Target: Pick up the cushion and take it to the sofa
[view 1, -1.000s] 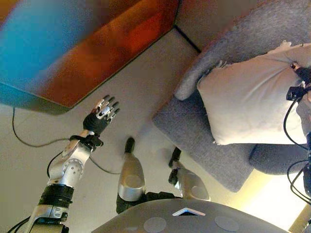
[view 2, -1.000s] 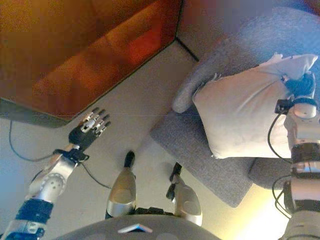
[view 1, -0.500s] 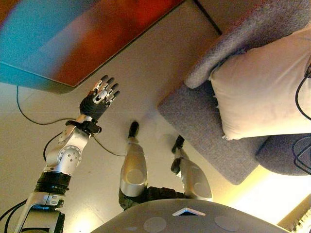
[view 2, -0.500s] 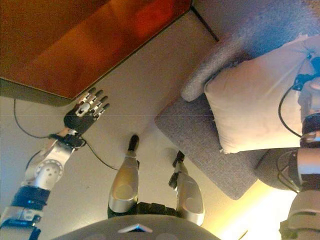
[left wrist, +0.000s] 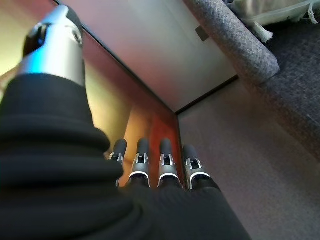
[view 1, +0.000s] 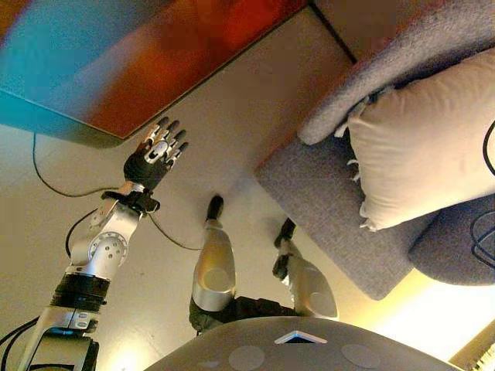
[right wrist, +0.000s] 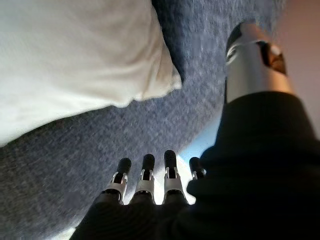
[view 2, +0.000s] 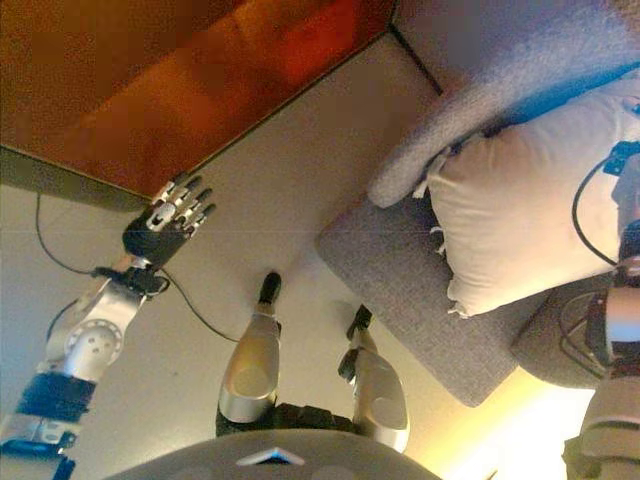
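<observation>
The cream cushion with a fringed edge lies on the grey sofa, leaning against its padded back. In the right wrist view my right hand is open with straight fingers over the sofa seat. It holds nothing, and the cushion is just past its fingertips, apart from them. My left hand is open and held out over the floor, far left of the sofa. It also holds nothing, as the left wrist view confirms.
A large reddish-brown wooden panel fills the upper left, its edge running along the beige floor. The sofa's front corner juts toward me at the lower right.
The whole view has shifted. My right hand, at the cushion's upper corner a second ago, is now off it, and the cushion rests on the sofa. The left hand keeps its pose.
</observation>
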Motion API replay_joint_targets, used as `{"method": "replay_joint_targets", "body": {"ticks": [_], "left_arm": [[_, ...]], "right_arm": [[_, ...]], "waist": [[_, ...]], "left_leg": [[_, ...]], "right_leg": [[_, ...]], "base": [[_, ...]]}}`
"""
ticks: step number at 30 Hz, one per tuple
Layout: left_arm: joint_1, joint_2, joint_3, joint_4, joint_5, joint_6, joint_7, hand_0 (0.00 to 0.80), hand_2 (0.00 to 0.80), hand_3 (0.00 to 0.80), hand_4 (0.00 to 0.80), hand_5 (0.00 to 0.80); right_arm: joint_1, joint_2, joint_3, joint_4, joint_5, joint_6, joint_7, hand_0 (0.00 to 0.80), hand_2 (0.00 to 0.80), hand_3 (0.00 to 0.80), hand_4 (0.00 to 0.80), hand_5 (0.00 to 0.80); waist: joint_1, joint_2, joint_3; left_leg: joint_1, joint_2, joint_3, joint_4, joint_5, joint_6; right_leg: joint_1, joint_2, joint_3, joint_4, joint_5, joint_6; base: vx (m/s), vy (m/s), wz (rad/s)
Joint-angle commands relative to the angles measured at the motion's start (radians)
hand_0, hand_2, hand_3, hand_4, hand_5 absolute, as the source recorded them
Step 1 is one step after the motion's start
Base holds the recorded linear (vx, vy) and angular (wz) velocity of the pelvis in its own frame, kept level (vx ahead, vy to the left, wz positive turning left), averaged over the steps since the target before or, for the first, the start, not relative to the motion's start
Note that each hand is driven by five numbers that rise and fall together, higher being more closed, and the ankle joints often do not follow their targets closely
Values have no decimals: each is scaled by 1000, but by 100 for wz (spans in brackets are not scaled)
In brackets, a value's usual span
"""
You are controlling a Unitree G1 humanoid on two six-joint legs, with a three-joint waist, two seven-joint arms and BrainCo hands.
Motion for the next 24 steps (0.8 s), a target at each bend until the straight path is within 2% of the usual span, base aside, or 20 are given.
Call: {"method": "replay_joint_targets", "body": {"ticks": [1,6,9,13,14,20,24], "left_arm": [[63,30,-29,-83,-19,-19,-7,0,0,0,0,0],[110,18,-20,-84,-5,4,-15,0,0,0,0,0],[155,-2,-12,-79,4,16,-25,0,0,0,0,0],[200,-39,-6,-63,18,33,-24,0,0,0,0,0],[209,-59,-4,-37,21,32,-25,0,0,0,0,0],[209,-121,13,24,86,27,-22,0,0,0,0,0],[195,-175,4,74,165,5,-8,0,0,0,0,0]], "right_arm": [[77,-96,16,-36,-29,-15,-32,0,0,0,0,0],[163,-118,-58,-50,-14,-28,1,0,0,0,0,0],[239,-114,-101,-117,19,-42,49,0,0,0,0,0],[366,-66,-170,-242,148,-79,94,0,0,0,0,0],[419,-22,-204,-308,208,-118,101,0,0,0,0,0],[548,146,-285,-523,323,-206,179,0,0,0,0,0],[635,276,-337,-645,451,-254,311,0,0,0,0,0]], "waist": [[-7,-36,-136],[-27,-47,-191],[-48,-49,-234],[-79,-49,-278],[-99,-44,-293],[-155,-25,-327],[-193,-13,-346]], "left_leg": [[-18,-11,26,-46,41,32],[41,-8,51,-54,28,39],[99,-13,73,-78,23,53],[164,-23,102,-106,20,72],[198,-26,119,-118,15,79],[294,-42,171,-170,2,99],[344,-48,210,-209,-2,104]], "right_leg": [[128,-75,13,68,-133,114],[170,-81,30,51,-124,125],[191,-87,44,43,-111,132],[200,-95,67,45,-98,134],[206,-97,78,45,-92,134],[220,-93,112,28,-71,132],[213,-85,120,8,-49,134]], "base": [[73,37,-6],[89,66,-14],[130,134,-12],[91,149,-15],[43,149,-20],[8,137,-33],[-37,91,-26]]}}
